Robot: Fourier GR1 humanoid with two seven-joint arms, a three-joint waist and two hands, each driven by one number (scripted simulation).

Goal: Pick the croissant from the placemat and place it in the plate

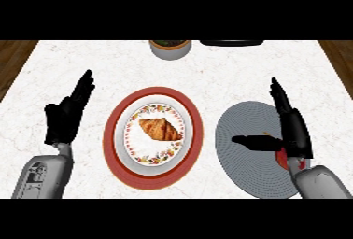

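Now golden-brown croissant (160, 129) lies on floral plate (132, 136); left hand (66, 119), right hand (295, 133) fingers straight.

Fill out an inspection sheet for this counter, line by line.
Surface: white marble counter, no spills seen.
Job's things: croissant lies in the plate; grey placemat to the plate's right.
Clutter: bowl and black thing at the far edge, both cut off; small red patch under the right wrist, unidentifiable.
Hands: left hand open, resting at left; right hand open over the placemat, holding nothing.
Cables: nothing seen.
Surroundings: brown wood beyond both far corners.
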